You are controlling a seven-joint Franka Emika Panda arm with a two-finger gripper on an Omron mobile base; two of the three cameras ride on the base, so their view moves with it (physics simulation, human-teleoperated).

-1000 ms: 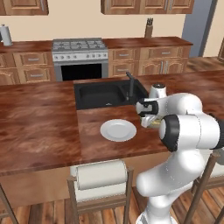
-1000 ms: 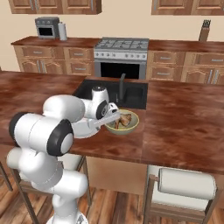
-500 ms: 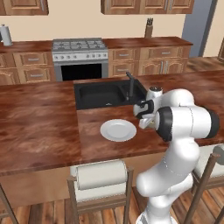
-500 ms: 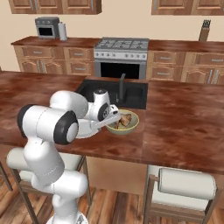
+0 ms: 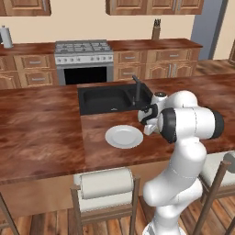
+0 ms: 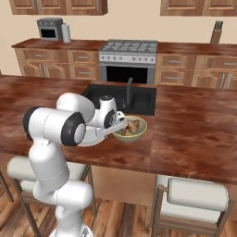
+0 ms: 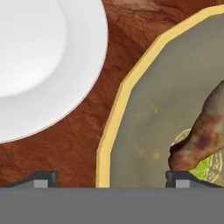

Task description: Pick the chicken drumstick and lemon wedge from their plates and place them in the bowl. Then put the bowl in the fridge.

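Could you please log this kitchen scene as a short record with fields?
bowl: olive-tan bowl on the wooden counter, in front of the sink
contents: chicken drumstick lying over the lemon wedge
plate: empty white plate beside the bowl
tool: open, straddling the bowl's rim, holding nothing

Bright, even, shadowless rendered light; all views slightly soft, without glare.

A black sink [image 5: 108, 98] with a dark faucet [image 5: 136, 90] sat sunk in the wooden island counter [image 5: 41, 133]. Behind it stood a steel stove [image 5: 84, 59], a knife block [image 5: 156, 30] and a toaster oven [image 6: 49, 29]. Two cushioned stools [image 5: 107, 183] stood at the counter's near edge.
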